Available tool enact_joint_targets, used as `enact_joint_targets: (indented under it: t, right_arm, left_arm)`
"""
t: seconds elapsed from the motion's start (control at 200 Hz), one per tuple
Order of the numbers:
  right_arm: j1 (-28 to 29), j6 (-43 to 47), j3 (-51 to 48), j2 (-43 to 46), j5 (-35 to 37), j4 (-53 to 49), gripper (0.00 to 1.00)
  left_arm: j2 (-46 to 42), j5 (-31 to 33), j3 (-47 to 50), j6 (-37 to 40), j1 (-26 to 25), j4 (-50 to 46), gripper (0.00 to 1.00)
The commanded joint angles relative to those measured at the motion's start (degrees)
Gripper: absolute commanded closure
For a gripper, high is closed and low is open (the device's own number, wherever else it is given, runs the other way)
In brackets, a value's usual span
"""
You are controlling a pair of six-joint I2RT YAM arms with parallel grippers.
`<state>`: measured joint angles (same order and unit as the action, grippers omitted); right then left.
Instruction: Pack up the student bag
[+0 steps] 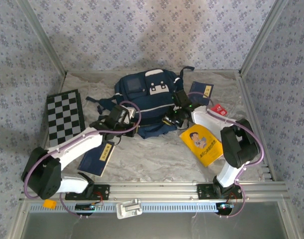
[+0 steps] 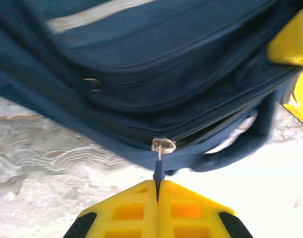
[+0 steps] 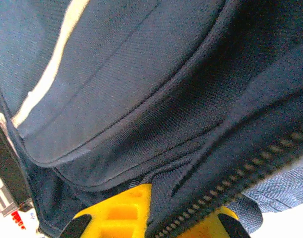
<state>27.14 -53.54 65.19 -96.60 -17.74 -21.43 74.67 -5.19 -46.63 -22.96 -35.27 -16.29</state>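
Navy student bag [image 1: 144, 102]: left gripper [image 2: 157, 187] pinches the zipper pull [image 2: 159, 172], right gripper [image 3: 153, 210] clamps fabric between its jaws, probably bracing it for unzipping.

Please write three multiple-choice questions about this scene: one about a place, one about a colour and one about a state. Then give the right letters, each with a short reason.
1. Where does the checkered board lie?
A) on top of the student bag
B) beside the bag, on the robot's left
C) at the right arm's base

2. What colour is the booklet with a drawn figure?
A) red
B) green
C) yellow

3. What is the left gripper doing?
A) it is shut on the zipper pull
B) it stands open over the table
C) it holds a booklet

Answers:
1 B: the top view shows the board flat and apart from the bag, on that side.
2 C: its cover is yellow.
3 A: the left wrist view shows both fingers pressed together on the pull.
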Motion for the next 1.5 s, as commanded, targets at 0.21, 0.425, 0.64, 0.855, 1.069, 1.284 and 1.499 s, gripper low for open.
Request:
enact_joint_targets:
  t: [0.21,0.425,0.64,0.855,1.069,1.284,1.499]
  right_arm:
    - [-2.4,8.2,5.0,0.6,-0.7,-4.7,0.87]
    - [0.6,1.6,5.1,3.7,1.6,-12.7,0.45]
    - [8.2,-11.5,2.7,5.9,2.7,-9.6,0.28]
    - [13.3,-24.3,1.7,2.0,4.4,-1.6,0.24]
    - [14.1,-28.3,6.4,-4.7,5.8,0.2,0.24]
    - [14.1,-27.2,8.1,-9.2,7.5,1.7,0.49]
    - [14.1,-25.9,8.0,-9.4,7.0,1.1,0.86]
  left_arm:
    - [2.9,-2.3,-1.8,-0.9,2.6,-1.2,1.00]
    - [4.0,-5.7,-2.9,-3.5,2.4,2.2,1.00]
    - [3.9,-5.8,-3.8,-3.0,1.4,2.3,1.00]
    - [3.9,-6.3,-3.6,-3.0,1.0,2.6,1.00]
    - [4.0,-6.5,-3.5,-2.5,0.2,3.1,1.00]
    - [4.1,-5.6,-3.6,-1.7,-0.5,2.3,1.00]
    - [4.0,-3.3,-3.4,-0.4,-0.4,1.0,1.00]
